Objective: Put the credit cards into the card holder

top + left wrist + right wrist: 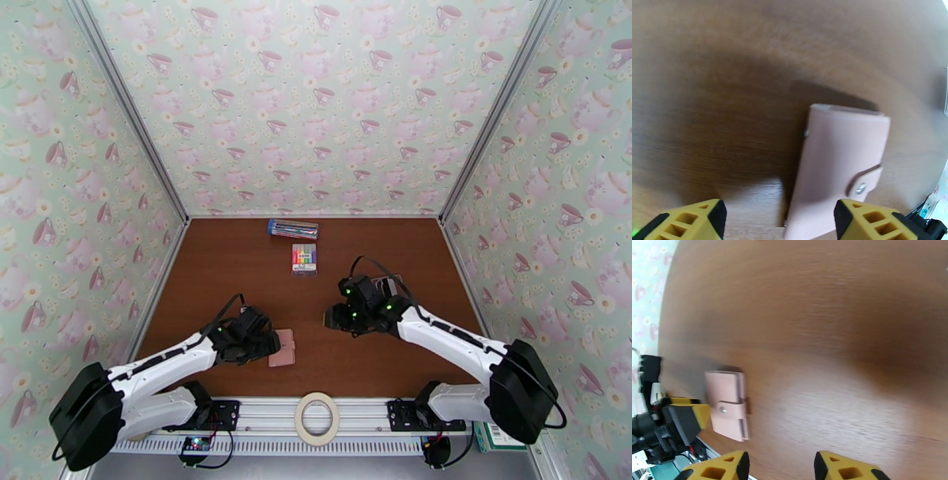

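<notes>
1. Top view: one pink holder (283, 351) lies closed on the table (237, 276) near the front edge, with the left end effector (265, 346) at its left side. The right end effector (336, 317) hangs apart to the right. Further back lie one marker pack (304, 258) and one pen box (292, 229).
2. Left wrist: its two yellow fingers (691, 221) stand wide apart, gripping nothing. The holder's near end lies between them, its strap snapped.
3. Right wrist: its two fingers (730, 465) are parted over bare table, with the holder well off to the left.

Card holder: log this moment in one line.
card holder: snapped shut, flat on table | left fingers: open near it | right fingers: open, empty
</notes>
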Motion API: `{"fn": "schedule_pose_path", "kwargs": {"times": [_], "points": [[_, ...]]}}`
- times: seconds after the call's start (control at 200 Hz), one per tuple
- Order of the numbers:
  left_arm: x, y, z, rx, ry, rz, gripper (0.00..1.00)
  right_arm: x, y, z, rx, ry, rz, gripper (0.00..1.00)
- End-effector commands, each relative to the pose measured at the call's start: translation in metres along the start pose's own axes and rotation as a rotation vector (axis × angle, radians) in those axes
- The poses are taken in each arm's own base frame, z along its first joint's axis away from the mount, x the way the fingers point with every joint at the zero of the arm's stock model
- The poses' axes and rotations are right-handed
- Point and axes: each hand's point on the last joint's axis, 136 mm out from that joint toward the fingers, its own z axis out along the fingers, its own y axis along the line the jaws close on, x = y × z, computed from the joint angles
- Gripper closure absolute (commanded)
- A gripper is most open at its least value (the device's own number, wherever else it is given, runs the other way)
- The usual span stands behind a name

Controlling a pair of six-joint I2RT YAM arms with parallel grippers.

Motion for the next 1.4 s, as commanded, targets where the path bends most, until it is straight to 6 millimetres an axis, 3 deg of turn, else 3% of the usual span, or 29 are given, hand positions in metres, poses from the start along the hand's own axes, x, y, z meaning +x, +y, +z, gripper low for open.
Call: {"fn": "schedule_pose_path", "kwargs": {"times": [0.0,0.09,0.18,0.376,0.766,0.866,1.087,1.267,1.397], "points": [[-0.002,-0.017,0.006,0.083,0.004,-0.003,0.30,-0.004,0.004,0.020,-0.020,-0.018,0.062,0.51],[-0.004,-0.019,0.009,0.094,-0.003,0.001,0.35,0.008,0.005,0.035,-0.007,0.019,0.053,0.51],[-0.007,-0.030,0.011,0.129,-0.004,0.014,0.45,0.015,0.007,0.045,0.000,0.037,0.049,0.51],[-0.006,-0.064,0.014,0.192,0.000,0.073,0.62,0.012,0.002,0.049,0.020,0.024,0.056,0.53],[0.007,-0.155,0.017,0.309,0.028,0.206,0.71,0.010,-0.016,0.041,0.095,0.001,0.049,0.56],[0.014,-0.170,0.020,0.324,0.036,0.221,0.72,0.006,-0.023,0.033,0.106,-0.021,0.064,0.56],[0.025,-0.169,0.030,0.312,0.073,0.211,0.71,0.000,-0.040,0.017,0.136,-0.045,0.091,0.56],[0.024,-0.158,0.025,0.283,0.061,0.196,0.66,0.004,-0.046,0.011,0.175,-0.018,0.092,0.56],[0.024,-0.149,0.022,0.263,0.051,0.182,0.68,0.009,-0.045,0.011,0.182,0.019,0.101,0.57]]}}
